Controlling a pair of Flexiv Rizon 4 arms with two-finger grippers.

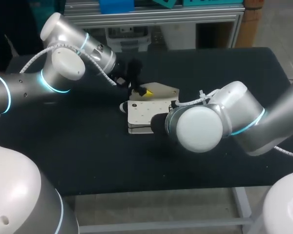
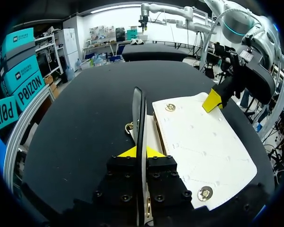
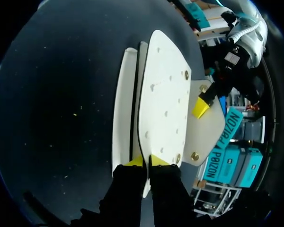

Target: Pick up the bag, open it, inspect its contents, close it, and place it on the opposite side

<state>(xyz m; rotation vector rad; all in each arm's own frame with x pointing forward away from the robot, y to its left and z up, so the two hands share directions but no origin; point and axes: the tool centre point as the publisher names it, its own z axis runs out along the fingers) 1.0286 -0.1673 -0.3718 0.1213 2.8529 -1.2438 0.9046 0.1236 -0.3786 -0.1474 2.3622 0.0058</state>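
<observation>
The left claw [image 2: 141, 152] and right claw [image 3: 146, 161] each pinch a thin edge of the bag [image 1: 145, 113], which seems stiff and light.

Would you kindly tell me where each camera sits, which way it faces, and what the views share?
Head view: fixed above, behind the robot, looking down on table and bag; left arm and right arm show.
Left wrist view: on that wrist, looking along the left gripper, shut on the bag.
Right wrist view: likewise, along the right gripper, shut on the bag.
Shared: the bag; each wrist view shows the other gripper.
</observation>
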